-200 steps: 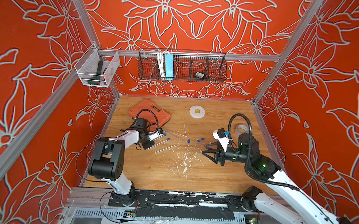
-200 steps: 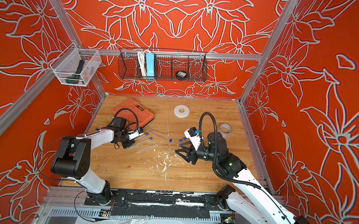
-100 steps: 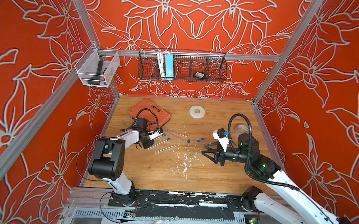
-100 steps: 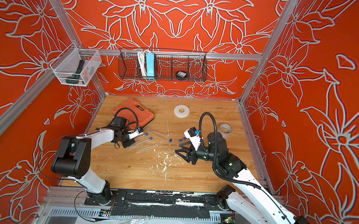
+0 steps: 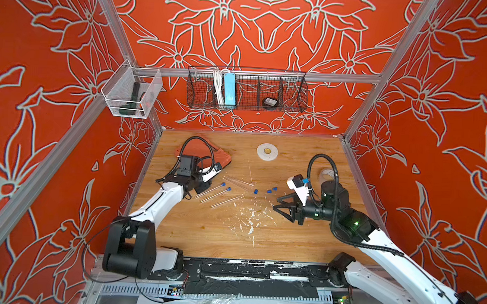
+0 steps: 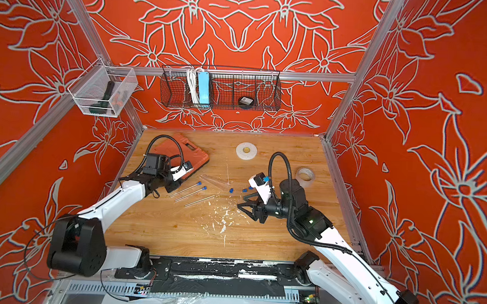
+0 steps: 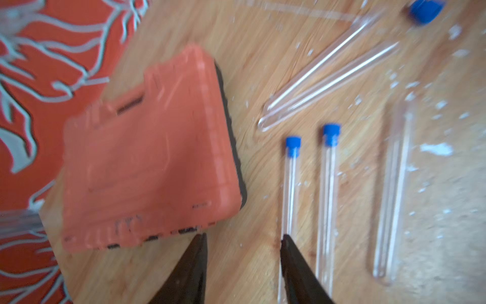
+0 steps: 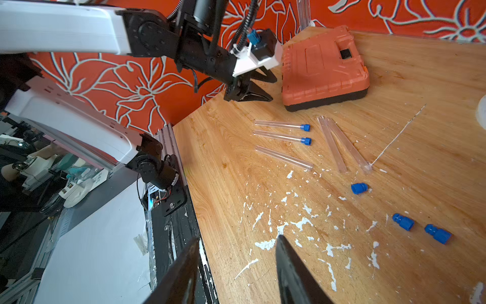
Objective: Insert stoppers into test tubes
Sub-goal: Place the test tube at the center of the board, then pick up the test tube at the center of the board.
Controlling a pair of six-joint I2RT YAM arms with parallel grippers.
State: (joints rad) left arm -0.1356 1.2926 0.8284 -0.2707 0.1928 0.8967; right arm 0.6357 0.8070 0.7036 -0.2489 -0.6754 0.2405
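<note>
The left gripper [image 7: 243, 235] is spread, with two capped test tubes [image 7: 326, 197] just beside it. The right gripper [image 8: 238, 237] is spread too, with loose stoppers [image 8: 359, 188] near.

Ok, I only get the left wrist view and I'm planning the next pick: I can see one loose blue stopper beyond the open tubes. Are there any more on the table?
Observer: Yes, three in all. The nearest stopper is the one you see; a second stopper and a third stopper lie together, closer to the right hand.
Operator: Is that hand holding one?
Observer: No. It is open and empty, touching none of them.
Operator: Anything else lying about?
Observer: A white tape roll lies flat at the far end of the table.
</note>
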